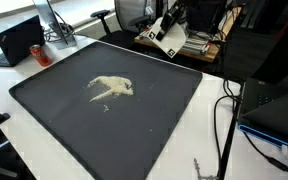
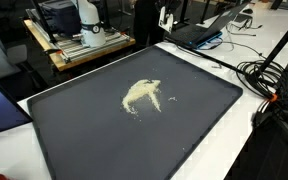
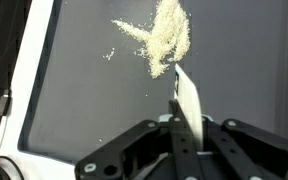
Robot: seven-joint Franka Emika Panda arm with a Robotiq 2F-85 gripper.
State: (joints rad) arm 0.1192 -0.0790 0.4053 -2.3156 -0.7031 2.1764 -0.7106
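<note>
My claw (image 3: 189, 128) clamps a white card (image 3: 187, 92); grain pile (image 3: 166, 38) at 12 o'clock (card tip at its edge), a cable (image 3: 3, 104) at 9 o'clock.

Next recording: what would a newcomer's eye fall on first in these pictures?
The pale heap of grains stands out first, lying alone near the middle of the big dark tray that covers most of the white table. In the wrist view, a white card sticks out from between the jaws and points toward the heap. A tangle of black cables lies beside the tray.
</note>
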